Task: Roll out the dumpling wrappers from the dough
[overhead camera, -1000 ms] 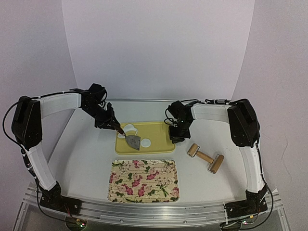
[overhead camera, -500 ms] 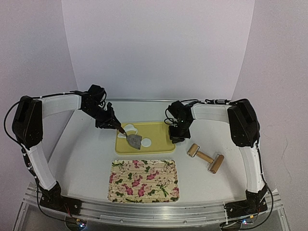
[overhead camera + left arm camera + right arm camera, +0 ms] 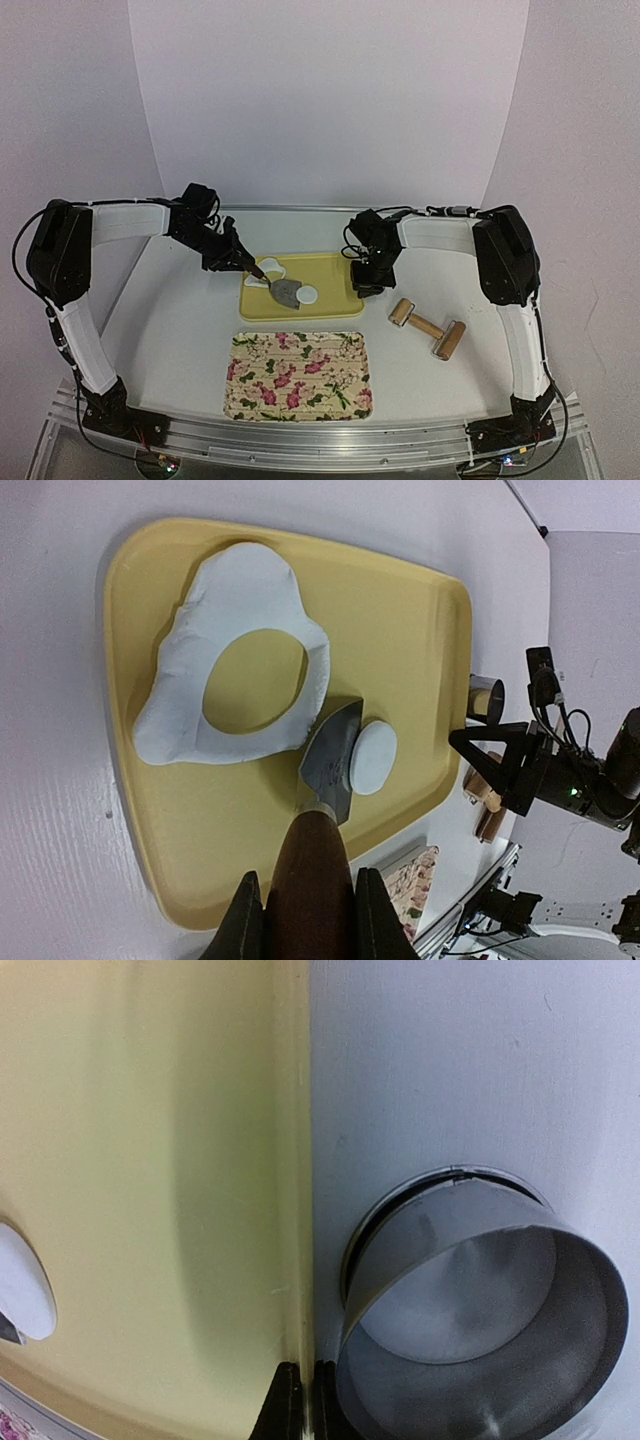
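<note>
A small round white dumpling wrapper (image 3: 373, 758) lies on the yellow tray (image 3: 410, 630), also seen from above (image 3: 307, 294). My left gripper (image 3: 305, 920) is shut on the brown wooden handle (image 3: 310, 875) of a spatula. Its metal blade (image 3: 330, 765) lies flat on the tray, with its edge at or just under the wrapper's left side. The leftover white sheet with a hole (image 3: 185, 680) lies beside the blade. My right gripper (image 3: 301, 1400) is pinched shut on the tray's right rim (image 3: 295, 1160). The metal ring cutter (image 3: 480, 1310) stands on the table right beside it.
A wooden rolling pin (image 3: 427, 326) lies on the table right of the tray. A floral tray (image 3: 300, 375) sits in front of the yellow tray. White walls stand behind and at both sides of the table.
My left gripper has moved the spatula a little to the right, bringing the blade up against the wrapper. The right arm has not moved.
</note>
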`<state>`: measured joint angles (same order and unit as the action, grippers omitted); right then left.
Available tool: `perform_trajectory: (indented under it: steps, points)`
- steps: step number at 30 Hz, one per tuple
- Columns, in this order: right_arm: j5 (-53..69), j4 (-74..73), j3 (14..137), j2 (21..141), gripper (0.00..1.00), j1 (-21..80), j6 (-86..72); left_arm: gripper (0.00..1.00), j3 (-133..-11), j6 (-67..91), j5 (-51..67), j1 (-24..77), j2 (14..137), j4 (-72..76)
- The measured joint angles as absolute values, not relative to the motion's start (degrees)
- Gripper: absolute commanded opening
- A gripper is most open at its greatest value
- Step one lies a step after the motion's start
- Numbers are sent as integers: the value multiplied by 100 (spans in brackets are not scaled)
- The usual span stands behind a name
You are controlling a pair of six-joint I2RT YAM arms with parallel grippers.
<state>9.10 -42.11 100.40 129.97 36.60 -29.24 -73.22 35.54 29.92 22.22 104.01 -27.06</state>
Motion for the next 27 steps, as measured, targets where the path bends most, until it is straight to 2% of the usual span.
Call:
perform_trajectory:
  steps: [9, 21, 27]
  points:
    - [941, -4219, 10051, 13004, 0, 3651, -2969, 0, -6636, 3804, 3617, 2268, 10379, -1945]
    - [976, -4219, 10052, 13005, 0, 3646, -3103, 0, -5340, 4686, 3495, 2284, 9855, -418]
    - [1056, -4211, 10070, 13019, 0, 3640, -3215, 0, -5159, 4937, 3484, 2315, 9862, 41]
